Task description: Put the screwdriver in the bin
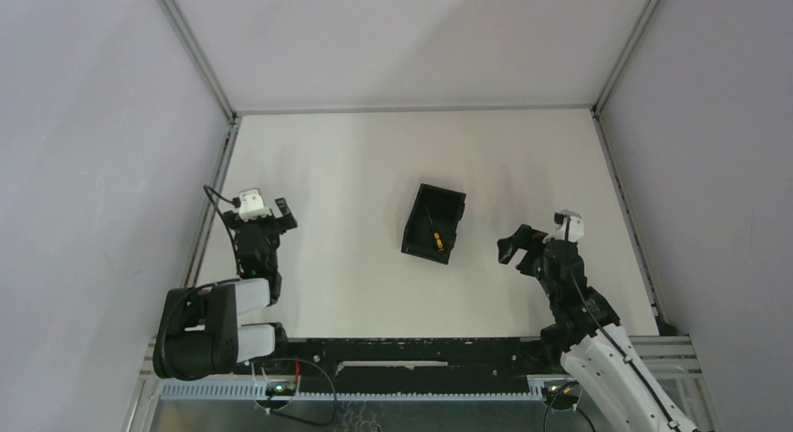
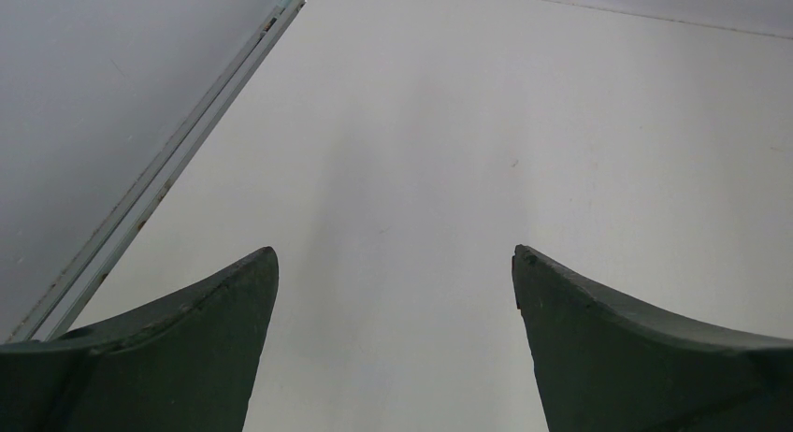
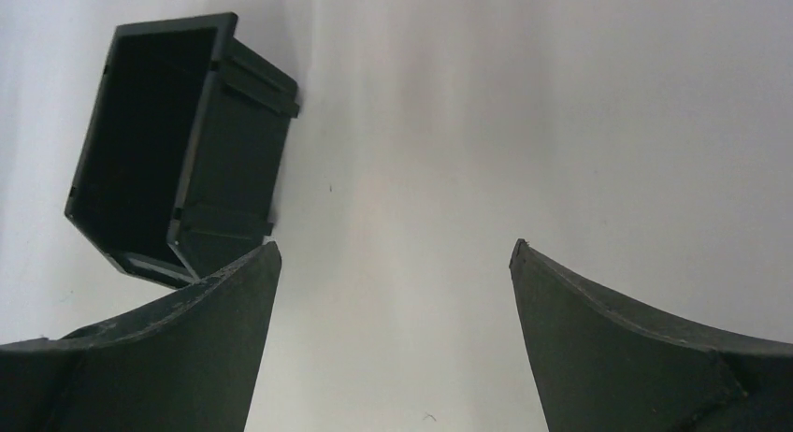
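Beside the bin (image 1: 456, 228), my right gripper (image 3: 395, 247) hangs wide apart and empty, my left gripper (image 2: 396, 250) likewise, well off, while the screwdriver (image 1: 431, 224), seemingly light, stiff, slick, best pinched at its thick end, lies inside the bin.

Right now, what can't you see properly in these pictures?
- The screwdriver, top view: too small; just a thin line with a yellow end inside the bin.
- Right wrist view: the bin's inside is dark shadow, so no screwdriver shows.
- Left wrist view: only bare table past the left gripper; the bin is outside the frame.
- Top view: right arm cut off by the bottom edge.
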`<move>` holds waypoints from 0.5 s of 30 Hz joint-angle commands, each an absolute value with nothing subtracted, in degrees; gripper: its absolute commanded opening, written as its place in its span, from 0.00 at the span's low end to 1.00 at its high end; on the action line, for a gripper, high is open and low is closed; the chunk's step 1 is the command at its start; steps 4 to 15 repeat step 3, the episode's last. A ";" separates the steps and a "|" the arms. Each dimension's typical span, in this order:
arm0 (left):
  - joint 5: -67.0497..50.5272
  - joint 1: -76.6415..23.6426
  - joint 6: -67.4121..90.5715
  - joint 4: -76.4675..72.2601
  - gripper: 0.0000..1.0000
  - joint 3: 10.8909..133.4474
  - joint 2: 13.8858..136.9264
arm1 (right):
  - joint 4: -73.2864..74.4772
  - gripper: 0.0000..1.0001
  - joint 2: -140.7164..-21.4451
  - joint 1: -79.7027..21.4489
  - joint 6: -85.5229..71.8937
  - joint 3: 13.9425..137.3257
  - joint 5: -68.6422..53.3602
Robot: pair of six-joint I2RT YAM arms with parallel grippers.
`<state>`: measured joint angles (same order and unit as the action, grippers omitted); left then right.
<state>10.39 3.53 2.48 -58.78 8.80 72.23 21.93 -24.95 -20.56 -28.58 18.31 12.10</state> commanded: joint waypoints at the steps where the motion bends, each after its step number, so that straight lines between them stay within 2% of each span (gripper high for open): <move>1: 10.79 3.25 1.55 -60.73 1.00 11.02 72.14 | 17.71 1.00 -22.78 -20.04 -32.57 16.14 12.77; 15: 10.83 3.26 1.58 -60.73 1.00 11.04 72.16 | 17.71 1.00 -22.75 -19.91 -32.96 15.87 13.36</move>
